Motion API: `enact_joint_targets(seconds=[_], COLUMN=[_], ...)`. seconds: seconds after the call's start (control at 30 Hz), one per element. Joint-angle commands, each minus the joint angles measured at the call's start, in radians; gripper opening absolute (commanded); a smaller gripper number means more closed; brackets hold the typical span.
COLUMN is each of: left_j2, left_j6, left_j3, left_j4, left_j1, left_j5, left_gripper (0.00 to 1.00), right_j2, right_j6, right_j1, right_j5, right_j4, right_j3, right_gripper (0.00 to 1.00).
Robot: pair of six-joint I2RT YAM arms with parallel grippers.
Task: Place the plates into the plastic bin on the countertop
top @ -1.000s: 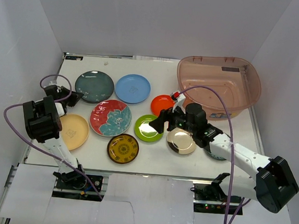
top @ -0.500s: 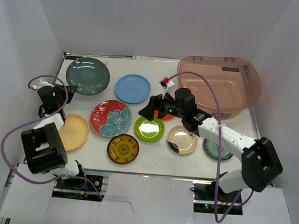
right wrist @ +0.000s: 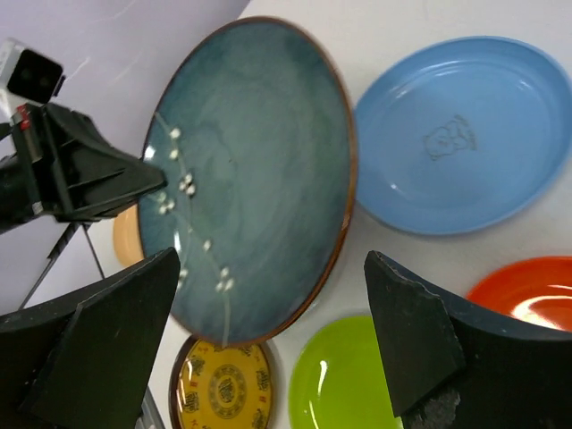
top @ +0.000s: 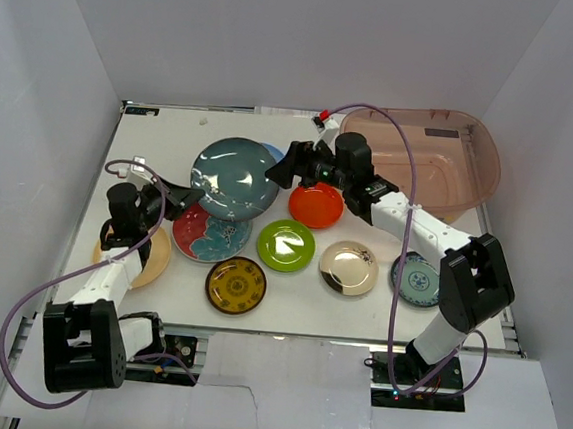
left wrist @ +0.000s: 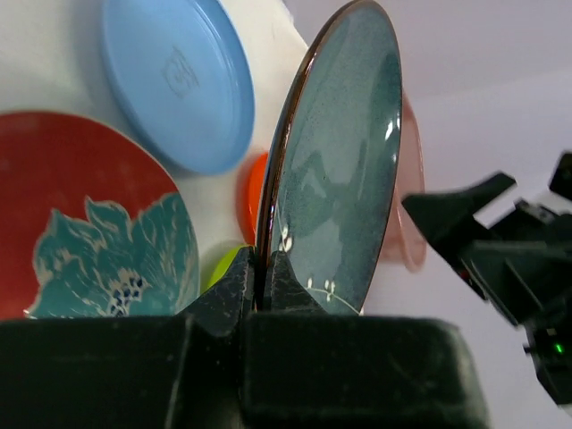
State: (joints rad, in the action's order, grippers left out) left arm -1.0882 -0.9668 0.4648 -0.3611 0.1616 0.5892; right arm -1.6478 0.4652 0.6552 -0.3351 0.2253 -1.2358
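My left gripper (top: 186, 190) is shut on the near rim of a dark teal plate (top: 234, 178) and holds it tilted above the countertop (top: 163, 128). In the left wrist view the pads (left wrist: 234, 279) pinch that plate (left wrist: 335, 161) on edge. My right gripper (top: 279, 164) stands open just right of the plate, not touching it; its wrist view shows the teal plate (right wrist: 250, 179) between and beyond the wide jaws (right wrist: 268, 264). The plastic bin (top: 477, 161) sits at the back right. The light blue plate (right wrist: 465, 134) lies partly under the held plate.
On the countertop lie a red floral plate (top: 209, 236), an orange plate (top: 315, 205), a green plate (top: 286, 245), a gold plate (top: 348, 267), a brown-yellow plate (top: 235, 283), a teal patterned plate (top: 420, 282) and a tan plate (top: 150, 255). White walls enclose the countertop.
The left arm has lifted the dark teal plate from the back left and carried it right toward the middle. The right gripper has swung back and left to meet it, uncovering the orange plate.
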Motion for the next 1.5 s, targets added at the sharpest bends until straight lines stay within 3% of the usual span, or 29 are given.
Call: enact_joint_targets(seconds=[0.0, 0.23, 0.33, 0.37, 0.43, 0.47, 0.5, 0.6, 0.63, 0.83, 0.97, 1.07, 1.2, 1.47], left_j2=[0.077, 0.054, 0.042, 0.037, 0.033, 0.025, 0.022, 0.022, 0.027, 0.082, 0.125, 0.166, 0.209, 0.229], left_j6=[-0.085, -0.122, -0.122, -0.106, -0.087, -0.082, -0.079, -0.052, -0.029, 0.247, 0.391, 0.456, 0.487, 0.539], left_j3=[0.035, 0.044, 0.044, 0.051, 0.06, 0.066, 0.069, 0.092, 0.101, 0.211, 0.278, 0.282, 0.261, 0.287], left_j4=[-0.173, -0.24, -0.253, -0.236, -0.219, -0.223, -0.228, -0.205, -0.182, 0.137, 0.325, 0.355, 0.396, 0.468], left_j1=[-0.025, -0.074, -0.089, -0.091, -0.094, -0.096, -0.099, -0.114, -0.128, -0.319, -0.469, -0.514, -0.517, -0.525], left_j5=[0.118, 0.192, 0.215, 0.216, 0.237, 0.253, 0.286, 0.331, 0.343, 0.281, 0.151, 0.077, 0.017, -0.066], left_gripper=[0.0, 0.0, 0.0, 0.0, 0.01, 0.07, 0.22, 0.51, 0.67, 0.98, 0.98, 0.98, 0.98, 0.98], right_j2=[-0.003, 0.014, 0.026, 0.029, 0.042, 0.046, 0.057, 0.113, 0.132, 0.255, 0.26, 0.241, 0.189, -0.058], right_j6=[0.027, 0.038, 0.069, 0.097, 0.128, 0.141, 0.165, 0.21, 0.216, 0.263, 0.195, 0.132, 0.069, -0.046], right_j1=[-0.035, -0.058, -0.077, -0.08, -0.1, -0.107, -0.126, -0.193, -0.216, -0.527, -0.727, -0.791, -0.815, -0.804], right_j5=[0.004, 0.01, -0.047, -0.079, -0.111, -0.142, -0.166, -0.171, -0.174, -0.212, -0.168, -0.098, 0.047, 0.114], right_j4=[0.008, 0.012, 0.058, 0.074, 0.115, 0.126, 0.141, 0.17, 0.174, 0.151, 0.043, -0.03, -0.078, -0.268], right_j3=[0.001, 0.055, 0.074, 0.081, 0.094, 0.098, 0.101, 0.116, 0.122, 0.134, 0.11, 0.107, 0.088, -0.106], right_gripper=[0.9, 0.99, 0.71, 0.31, 0.08, 0.08, 0.08, 0.08, 0.08, 0.08, 0.08, 0.08, 0.08, 0.08])
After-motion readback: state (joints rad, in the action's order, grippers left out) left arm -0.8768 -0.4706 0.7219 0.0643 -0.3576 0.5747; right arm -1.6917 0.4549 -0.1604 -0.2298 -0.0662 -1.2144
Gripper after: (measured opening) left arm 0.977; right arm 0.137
